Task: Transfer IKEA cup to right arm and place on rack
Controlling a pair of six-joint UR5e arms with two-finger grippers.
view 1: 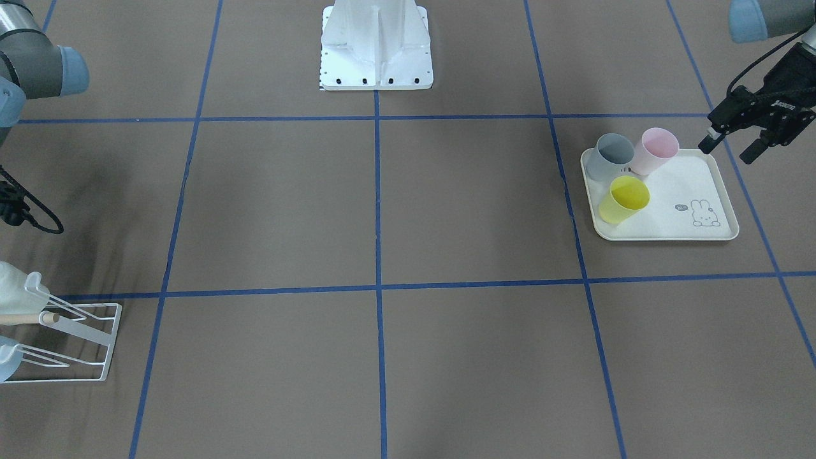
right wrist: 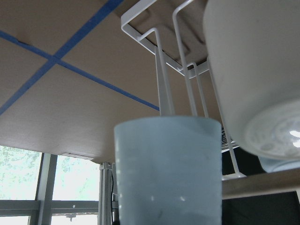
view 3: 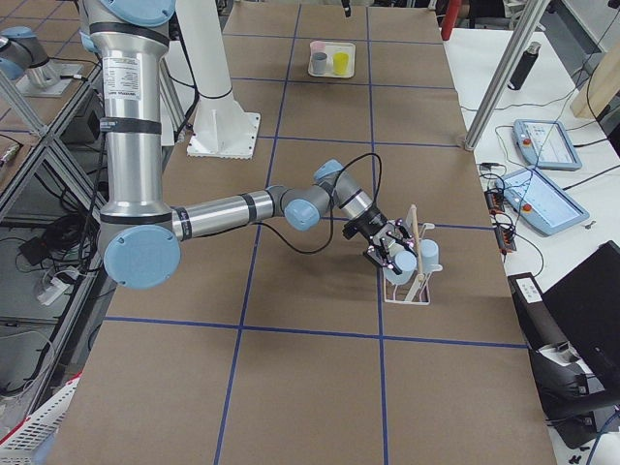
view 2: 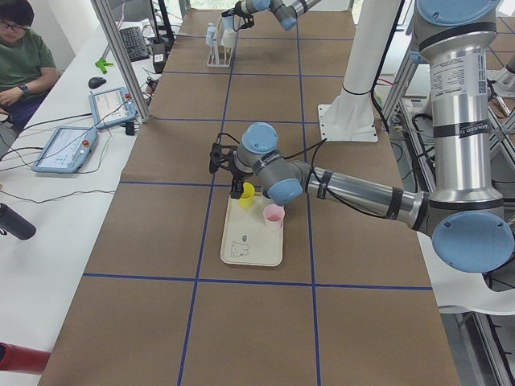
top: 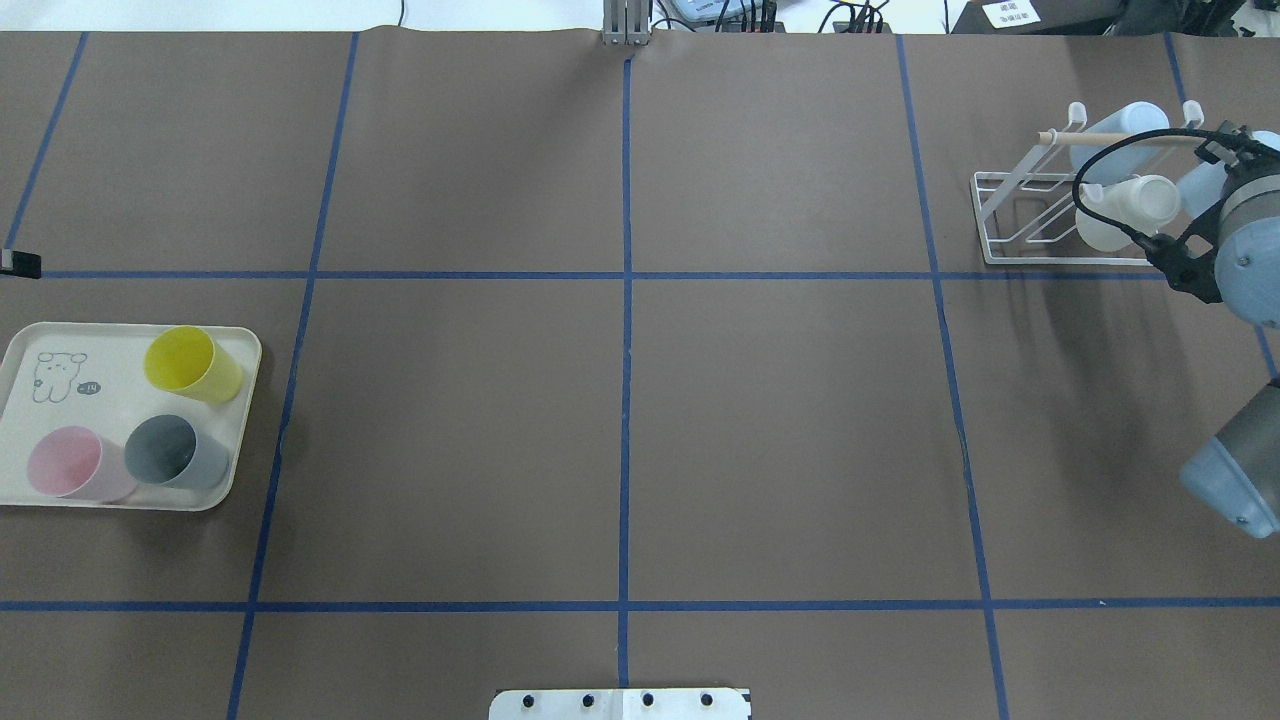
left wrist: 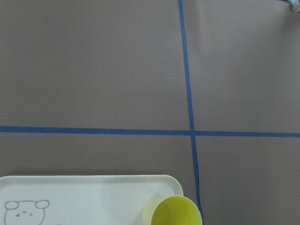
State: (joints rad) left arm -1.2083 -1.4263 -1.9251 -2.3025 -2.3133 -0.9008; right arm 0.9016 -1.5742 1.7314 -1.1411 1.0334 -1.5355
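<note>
The left gripper [view 1: 727, 152] hung just off one corner of the tray [view 1: 682, 182], its fingers spread with nothing between them, nearest the yellow cup. The grey cup [view 1: 611, 156] and the pink cup stood close by it, all three upright and bunched at one end of the tray.

At the other end of the table the right gripper [view 3: 392, 254] was up against the rack [right wrist: 164, 93]. A pale blue cup [right wrist: 168, 173] filled the middle of the right wrist view, with a white cup [right wrist: 253, 70] just beside it. The blue one was probably the cup of this step, but no finger showed against it. I could not tell whether that gripper was clamped on it or had let go.

The cup looked like thin, stiff plastic, so light, not fragile, and unlikely to give much under a squeeze. Its wall was smooth and slightly tapered (the sort of surface that slides out of a flat pinch). The safer hold seemed to be across the wall near the wider open end, or one finger inside the rim and one outside. On the rack its mouth would need to go over a slanted prong, since so light a cup could tip off if only half seated.
</note>
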